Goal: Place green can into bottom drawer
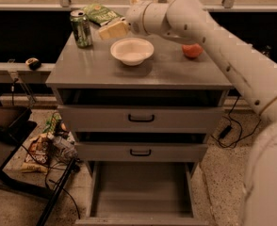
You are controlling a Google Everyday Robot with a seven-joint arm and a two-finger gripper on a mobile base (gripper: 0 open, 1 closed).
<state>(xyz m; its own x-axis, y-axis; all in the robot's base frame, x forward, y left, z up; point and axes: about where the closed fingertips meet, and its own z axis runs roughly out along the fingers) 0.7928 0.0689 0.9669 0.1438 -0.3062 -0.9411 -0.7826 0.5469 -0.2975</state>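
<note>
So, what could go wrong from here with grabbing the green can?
The gripper hangs beside the green can, which stands near the left edge of the cabinet top: a sideways nudge could tip it or push it off. The white bowl lies close by the gripper and could get knocked. The bottom drawer is open far below, so a weak grip might drop the can on the way.

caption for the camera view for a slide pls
The gripper hovers between the green can and the white bowl atop the cabinet, with the bottom drawer open below.
</note>
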